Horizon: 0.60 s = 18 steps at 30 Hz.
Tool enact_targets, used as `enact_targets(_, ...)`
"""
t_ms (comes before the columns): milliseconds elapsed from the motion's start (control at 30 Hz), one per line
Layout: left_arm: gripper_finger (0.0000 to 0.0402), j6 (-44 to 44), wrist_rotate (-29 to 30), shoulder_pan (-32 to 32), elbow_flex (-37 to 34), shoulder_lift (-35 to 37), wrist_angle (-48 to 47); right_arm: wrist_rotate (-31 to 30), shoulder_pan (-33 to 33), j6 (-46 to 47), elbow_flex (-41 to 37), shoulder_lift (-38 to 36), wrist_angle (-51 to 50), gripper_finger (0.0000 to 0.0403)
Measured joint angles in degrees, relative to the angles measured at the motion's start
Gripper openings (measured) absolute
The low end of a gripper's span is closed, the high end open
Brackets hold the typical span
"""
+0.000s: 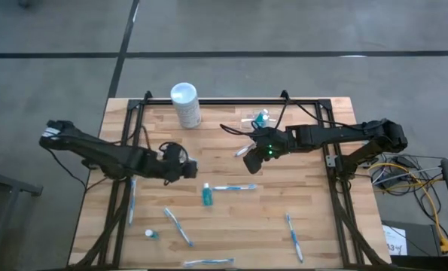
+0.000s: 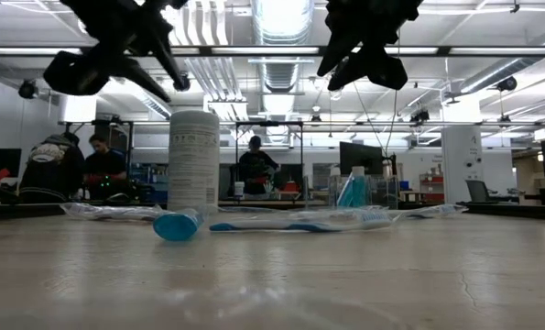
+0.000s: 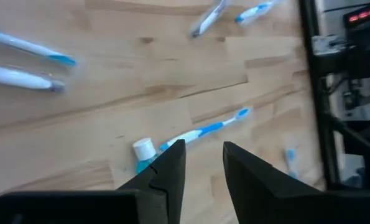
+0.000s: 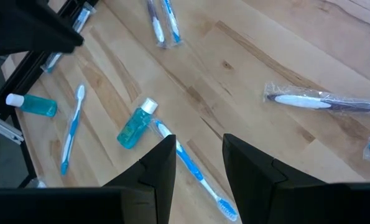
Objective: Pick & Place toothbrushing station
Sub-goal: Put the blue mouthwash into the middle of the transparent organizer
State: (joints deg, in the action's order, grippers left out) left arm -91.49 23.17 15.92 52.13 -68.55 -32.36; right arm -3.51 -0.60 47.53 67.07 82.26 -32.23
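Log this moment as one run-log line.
left gripper: open, empty, above table | right gripper: open, empty, above table | toothbrushing station: at far edge, one small bottle in it | another small bottle: lying mid-table

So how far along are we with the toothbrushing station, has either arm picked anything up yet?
Only one small blue bottle looks placed so far. Toothbrushes, the other small blue bottles and the white cylinder all sit loose on the table. The left gripper and right gripper hover above the wood with jaws apart, holding nothing. The clear holder near the far edge already has a bottle in it, so the rest of the pick and place is left.
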Motion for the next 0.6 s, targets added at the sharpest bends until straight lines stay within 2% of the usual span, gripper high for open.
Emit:
enact_targets(400,0.0112,-2.6,0.2,-0.7,8.9,-10.8,-0.2,0.0,0.0,0.0,0.0,0.0,0.0,0.0128)
enact_targets(500,0.0112,-6.6,-0.3,-0.7,9.1,-13.2,-0.9,0.0,0.0,0.0,0.0,0.0,0.0,0.0128)
enact_targets(600,0.0112,-11.6,-4.0,-1.2,9.0,-14.8,-1.0,0.0,0.0,0.0,0.0,0.0,0.0,0.0128)
